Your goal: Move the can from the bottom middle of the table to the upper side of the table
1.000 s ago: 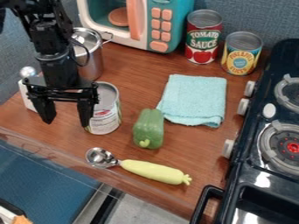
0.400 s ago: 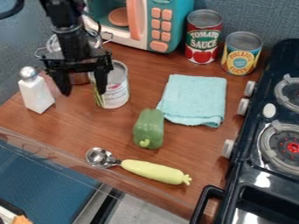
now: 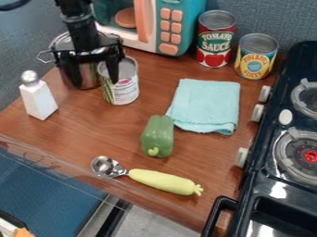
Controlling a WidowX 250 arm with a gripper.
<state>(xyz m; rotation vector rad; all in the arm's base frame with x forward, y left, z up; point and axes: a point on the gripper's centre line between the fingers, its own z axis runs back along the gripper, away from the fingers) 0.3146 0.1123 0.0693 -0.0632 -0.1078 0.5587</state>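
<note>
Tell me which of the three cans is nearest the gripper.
The white-and-green-labelled can, beside the gripper; the red-labelled can and yellow-labelled can stand farther off.

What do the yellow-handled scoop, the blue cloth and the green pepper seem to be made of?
The scoop's bowl looks like polished metal, from its bright reflections; the handle, evenly yellow and smooth, perhaps plastic. The cloth seems nubby terry fabric, given its fuzzy surface and soft folds. The green pepper has a soft sheen: probably plastic, possibly real.
</note>
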